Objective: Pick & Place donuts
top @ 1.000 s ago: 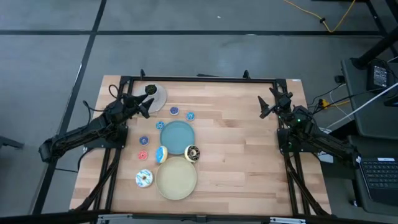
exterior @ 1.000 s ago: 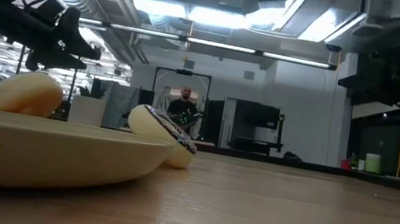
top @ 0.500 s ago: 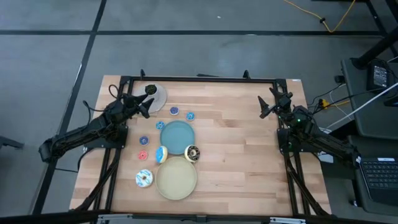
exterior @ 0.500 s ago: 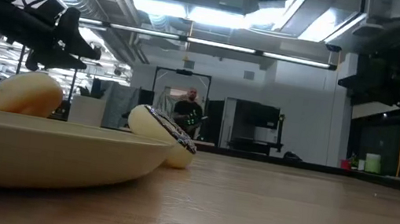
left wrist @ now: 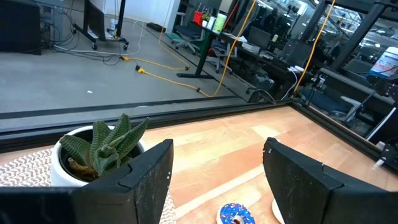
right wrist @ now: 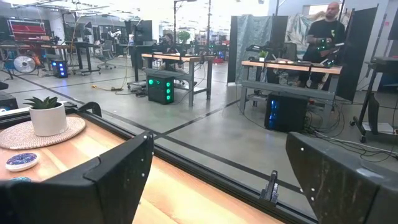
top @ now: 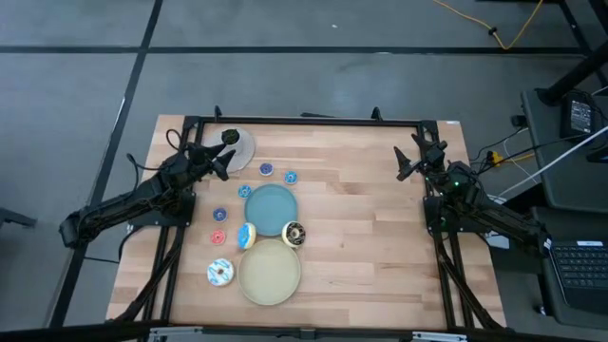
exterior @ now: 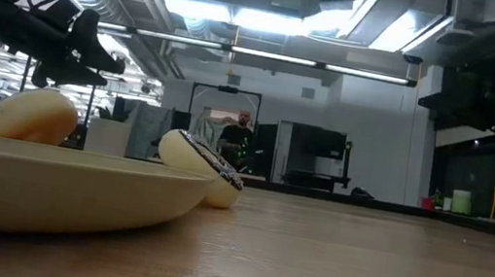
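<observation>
Small ringed donuts (top: 247, 235), blue, pink, sprinkled and chocolate, lie around the blue plate (top: 271, 208). My left gripper (left wrist: 217, 180) and right gripper (right wrist: 217, 180) gape empty. Both my wrists show the potted succulent (left wrist: 102, 152).

Left gripper (top: 225, 158) raised at the table's far left corner, fingers apart. Right gripper (top: 410, 160) raised at the far right, fingers apart.
</observation>
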Robot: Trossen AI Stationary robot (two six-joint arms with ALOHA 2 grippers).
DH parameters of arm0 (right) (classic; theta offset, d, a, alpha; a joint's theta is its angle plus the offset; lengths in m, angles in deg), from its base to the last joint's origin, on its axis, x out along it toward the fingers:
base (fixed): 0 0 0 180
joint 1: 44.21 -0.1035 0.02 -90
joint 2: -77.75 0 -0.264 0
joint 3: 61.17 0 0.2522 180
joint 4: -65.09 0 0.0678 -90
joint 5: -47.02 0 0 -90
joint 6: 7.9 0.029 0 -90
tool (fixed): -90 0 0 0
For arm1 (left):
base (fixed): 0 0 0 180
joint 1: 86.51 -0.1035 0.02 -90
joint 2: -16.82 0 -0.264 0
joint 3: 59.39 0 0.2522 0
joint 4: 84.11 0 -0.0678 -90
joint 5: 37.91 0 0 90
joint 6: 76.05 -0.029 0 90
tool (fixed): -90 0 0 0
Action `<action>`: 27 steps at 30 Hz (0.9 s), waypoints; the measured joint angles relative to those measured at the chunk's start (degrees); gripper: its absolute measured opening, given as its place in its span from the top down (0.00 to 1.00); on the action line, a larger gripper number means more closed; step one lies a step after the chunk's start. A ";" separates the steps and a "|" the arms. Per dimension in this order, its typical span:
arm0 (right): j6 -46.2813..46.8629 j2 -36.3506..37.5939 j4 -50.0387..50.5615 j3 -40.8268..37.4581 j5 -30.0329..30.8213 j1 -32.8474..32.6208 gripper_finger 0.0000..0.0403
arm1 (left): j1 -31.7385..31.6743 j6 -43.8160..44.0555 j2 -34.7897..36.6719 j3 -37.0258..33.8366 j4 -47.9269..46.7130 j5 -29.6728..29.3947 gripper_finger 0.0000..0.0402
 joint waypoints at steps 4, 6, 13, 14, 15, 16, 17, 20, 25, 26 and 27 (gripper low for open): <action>0.00 0.00 0.01 0.00 0.01 0.01 0.09 | 0.00 0.02 0.00 0.00 0.00 0.00 0.40; 0.00 0.02 0.00 0.00 0.01 0.00 0.09 | -0.02 0.15 0.02 -0.01 0.00 0.00 0.40; 0.00 0.01 0.00 0.00 0.00 0.01 0.09 | -0.02 0.16 0.01 0.00 0.00 0.02 0.40; 0.00 0.02 0.00 0.00 0.01 0.00 0.09 | 0.00 0.15 0.00 0.00 -0.01 0.01 0.40; 0.00 0.00 0.00 0.00 0.01 0.00 0.09 | 0.00 0.19 0.00 0.00 0.00 0.02 0.40; 0.00 0.00 0.02 0.00 -0.01 0.00 0.09 | -0.01 0.36 0.00 -0.01 -0.01 0.02 0.40; 0.00 0.00 0.01 0.01 0.01 0.02 0.09 | 0.00 0.60 0.00 -0.01 0.00 0.01 0.40; 0.00 0.02 0.00 0.01 0.00 0.02 0.09 | 0.00 0.92 0.00 0.00 -0.02 0.02 0.40; 0.02 0.02 0.00 0.00 0.01 0.00 0.09 | -0.01 1.05 0.02 -0.02 -0.02 0.20 0.40; 0.00 0.02 0.02 0.00 0.01 0.00 0.09 | -0.01 1.05 0.01 0.00 -0.01 0.54 0.40; 0.00 0.01 0.00 0.00 0.01 0.01 0.09 | 0.00 0.88 0.00 0.13 -0.08 0.95 0.40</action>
